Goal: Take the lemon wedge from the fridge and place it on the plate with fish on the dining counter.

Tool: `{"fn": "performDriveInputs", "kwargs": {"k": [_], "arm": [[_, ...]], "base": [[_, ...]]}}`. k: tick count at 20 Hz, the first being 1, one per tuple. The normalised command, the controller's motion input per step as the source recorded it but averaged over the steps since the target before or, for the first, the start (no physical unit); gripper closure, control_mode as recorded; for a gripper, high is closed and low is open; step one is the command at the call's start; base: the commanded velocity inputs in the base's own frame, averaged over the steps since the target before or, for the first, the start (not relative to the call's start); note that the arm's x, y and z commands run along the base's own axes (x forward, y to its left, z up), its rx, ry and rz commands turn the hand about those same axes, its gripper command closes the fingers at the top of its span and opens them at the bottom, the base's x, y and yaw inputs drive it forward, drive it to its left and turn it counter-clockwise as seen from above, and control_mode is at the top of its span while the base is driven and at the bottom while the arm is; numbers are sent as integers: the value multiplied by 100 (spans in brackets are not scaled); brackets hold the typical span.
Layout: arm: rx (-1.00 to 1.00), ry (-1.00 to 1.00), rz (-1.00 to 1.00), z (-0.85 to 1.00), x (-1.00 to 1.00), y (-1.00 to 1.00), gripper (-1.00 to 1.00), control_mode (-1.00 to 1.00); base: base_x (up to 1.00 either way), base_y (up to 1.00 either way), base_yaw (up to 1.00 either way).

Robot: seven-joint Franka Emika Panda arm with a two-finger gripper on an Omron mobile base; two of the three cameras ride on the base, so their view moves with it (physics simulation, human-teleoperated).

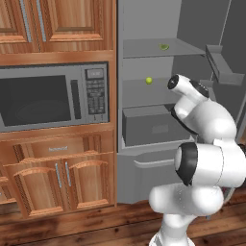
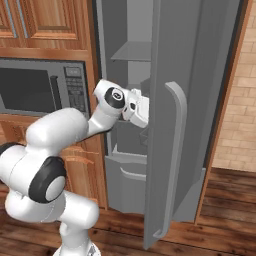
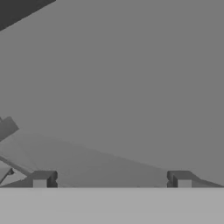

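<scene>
Beside the microwave [image 1: 53,96], fridge [image 1: 144,144] open, unlabelled.

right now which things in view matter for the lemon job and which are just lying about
For the job:
- tiny yellow-green crescent lemon wedge, on the upper shelf
- tall grey fridge, door open
- two-finger gripper, jaws apart, empty

Just there:
- small round yellow-green ball, one shelf lower
- steel microwave
- wooden cabinets

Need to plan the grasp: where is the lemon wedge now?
In the left base view, the wedge lies on the open fridge's top shelf, above the ball.
</scene>
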Motion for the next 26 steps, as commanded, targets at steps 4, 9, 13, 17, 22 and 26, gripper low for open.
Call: {"fn": "performDriveInputs", "kwargs": {"k": [4,9,13,17,22,26], "arm": [[0,0,0,-7,16,-51,-100,-100],[0,0,0,-9,0,-49,-100,-100],[0,0,-2,-8,3,-48,-100,-100],[0,0,-7,-9,0,-54,-100,-100],[0,1,-13,-8,-9,-57,-100,-100],[0,0,-10,-1,-37,-54,-100,-100]], "base": [[0,0,0],[0,0,0],[0,0,0],[0,0,0],[0,0,0],[0,0,0]]}}
